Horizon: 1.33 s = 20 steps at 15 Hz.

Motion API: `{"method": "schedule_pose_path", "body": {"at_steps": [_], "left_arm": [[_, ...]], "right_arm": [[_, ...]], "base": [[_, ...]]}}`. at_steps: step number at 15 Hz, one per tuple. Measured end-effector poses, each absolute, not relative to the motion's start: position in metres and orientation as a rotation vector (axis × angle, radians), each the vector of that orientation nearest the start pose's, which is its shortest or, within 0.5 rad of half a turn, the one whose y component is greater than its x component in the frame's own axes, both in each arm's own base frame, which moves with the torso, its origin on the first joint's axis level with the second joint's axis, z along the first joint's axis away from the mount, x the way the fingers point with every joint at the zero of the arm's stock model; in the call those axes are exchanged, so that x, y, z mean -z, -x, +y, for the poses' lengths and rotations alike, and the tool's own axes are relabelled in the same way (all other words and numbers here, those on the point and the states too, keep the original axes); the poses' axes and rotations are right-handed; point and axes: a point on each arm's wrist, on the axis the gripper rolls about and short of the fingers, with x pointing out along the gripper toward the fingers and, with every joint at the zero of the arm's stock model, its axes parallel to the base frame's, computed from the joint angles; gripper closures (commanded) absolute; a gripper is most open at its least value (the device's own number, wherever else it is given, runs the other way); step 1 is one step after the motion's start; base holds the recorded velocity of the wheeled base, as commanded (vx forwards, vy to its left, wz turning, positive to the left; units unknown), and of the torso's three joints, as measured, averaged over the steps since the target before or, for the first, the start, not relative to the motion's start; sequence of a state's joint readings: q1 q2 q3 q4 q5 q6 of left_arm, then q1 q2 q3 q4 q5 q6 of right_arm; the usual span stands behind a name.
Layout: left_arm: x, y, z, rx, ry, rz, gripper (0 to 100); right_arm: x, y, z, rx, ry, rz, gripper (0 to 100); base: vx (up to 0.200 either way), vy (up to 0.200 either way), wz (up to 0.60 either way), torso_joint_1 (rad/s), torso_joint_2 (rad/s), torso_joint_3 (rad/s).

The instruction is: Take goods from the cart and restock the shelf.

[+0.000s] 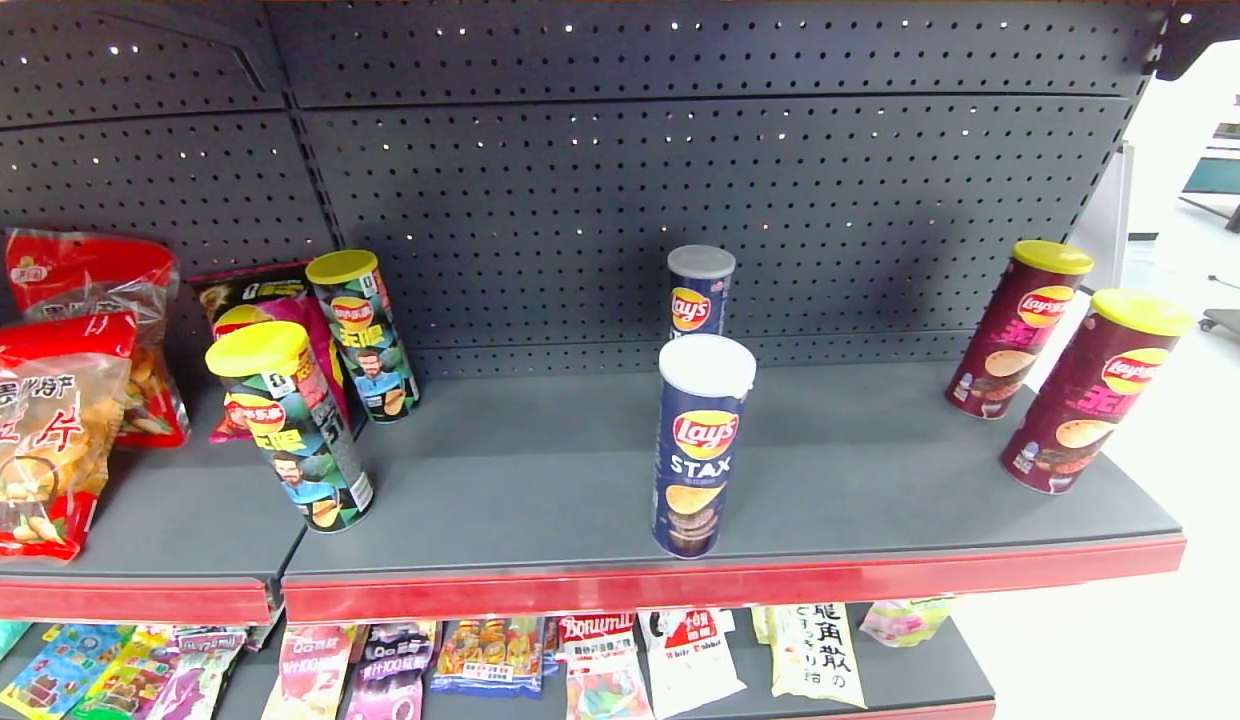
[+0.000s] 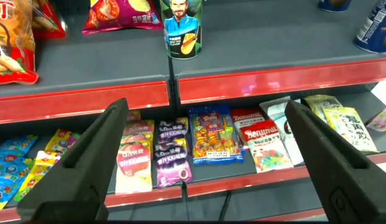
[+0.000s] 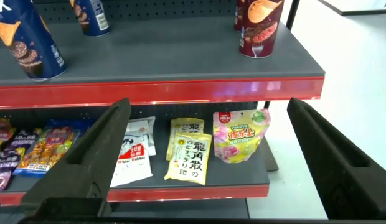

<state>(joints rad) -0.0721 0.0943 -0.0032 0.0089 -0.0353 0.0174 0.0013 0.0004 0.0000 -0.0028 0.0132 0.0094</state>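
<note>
The left hand [image 2: 205,112] and the right hand [image 3: 208,106] are both open and empty, facing the shelf [image 1: 540,470]. The blue can [image 1: 702,445] stands upright on it at centre frame. Such a can is probably light, stiff but crushable, and slick. It is best clasped across the mid-body and kept upright.

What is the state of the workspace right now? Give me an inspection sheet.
Surface: grey shelf with a red front edge and wide bare gaps between the cans.
Job's things: two blue cans mid-shelf, two maroon cans at the right, two portrait-printed cans at the left, all upright; snack bags at the far left.
Clutter: nothing seen.
Grippers: left gripper and right gripper are both open and empty, facing the lower shelf.
Cables: a black cable below the lower shelf.
Surroundings: pegboard back panel; packets on the lower shelf.
</note>
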Motion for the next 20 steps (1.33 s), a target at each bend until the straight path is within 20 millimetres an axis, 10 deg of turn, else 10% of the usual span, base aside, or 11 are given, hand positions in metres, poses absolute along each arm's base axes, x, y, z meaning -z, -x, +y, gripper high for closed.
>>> {"method": "schedule_pose_path", "body": {"at_steps": [20], "left_arm": [[-0.0772, 0.0155, 0.0010, 0.154, -0.026, 0.104, 0]], "right_arm": [[-0.0760, 0.0228, 0.0001, -0.007, -0.014, -0.004, 0]], "base": [[0.000, 0.000, -0.18, 0.001, 0.00, 0.000]]}}
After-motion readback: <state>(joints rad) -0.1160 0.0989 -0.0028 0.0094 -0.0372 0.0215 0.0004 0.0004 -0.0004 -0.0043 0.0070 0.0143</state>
